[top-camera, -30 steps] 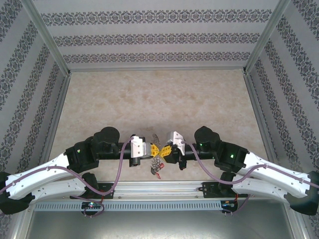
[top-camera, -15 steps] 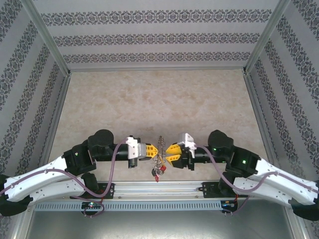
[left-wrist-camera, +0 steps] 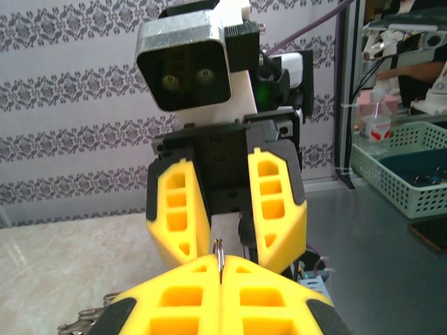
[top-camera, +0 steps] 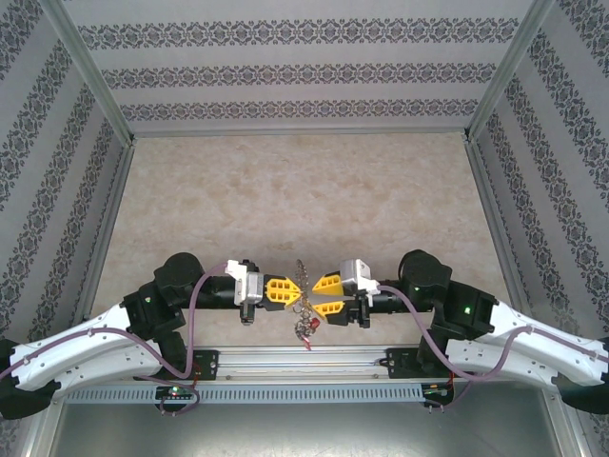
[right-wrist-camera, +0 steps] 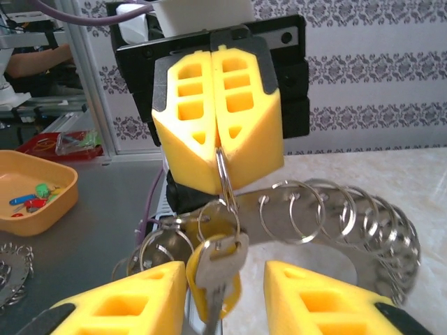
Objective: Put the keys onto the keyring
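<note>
The beige, marble-patterned table [top-camera: 285, 181] is edged by a metal frame [top-camera: 300, 132].

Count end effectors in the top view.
2. The left end effector is shut on the keyring, just left of centre near the table's front edge. The right end effector faces it from the right, jaws open.

The keys [right-wrist-camera: 218, 269] hang in a bunch beside the silvery, many-looped keyring [right-wrist-camera: 342, 216].
</note>
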Tool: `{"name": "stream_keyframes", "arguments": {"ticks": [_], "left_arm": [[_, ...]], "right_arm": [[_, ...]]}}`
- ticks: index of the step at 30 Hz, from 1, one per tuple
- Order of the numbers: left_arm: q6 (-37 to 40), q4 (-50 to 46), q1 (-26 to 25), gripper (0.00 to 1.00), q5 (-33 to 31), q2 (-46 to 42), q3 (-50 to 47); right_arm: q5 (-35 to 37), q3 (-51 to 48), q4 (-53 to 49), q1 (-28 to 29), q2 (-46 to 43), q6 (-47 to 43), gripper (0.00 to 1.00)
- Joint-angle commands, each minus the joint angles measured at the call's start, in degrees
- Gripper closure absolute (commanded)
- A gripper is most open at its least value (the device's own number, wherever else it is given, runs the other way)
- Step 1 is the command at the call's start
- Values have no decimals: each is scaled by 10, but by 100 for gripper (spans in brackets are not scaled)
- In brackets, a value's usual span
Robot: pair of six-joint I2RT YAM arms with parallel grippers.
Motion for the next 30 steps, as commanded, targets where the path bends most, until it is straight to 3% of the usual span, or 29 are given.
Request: {"name": "stream_keyframes", "arguments": {"ticks": [1,22,30], "left_arm": [[-23,80,6,100,25,-2,0],[-26,85,7,100,37,-2,-6],[-26,87,7,100,37,0,-4]], "right_arm": [[-25,22,50,11,3,-14,66],[-36,15,107,16,17,-6,72],[-25,19,89,16,28,-14,97]]}}
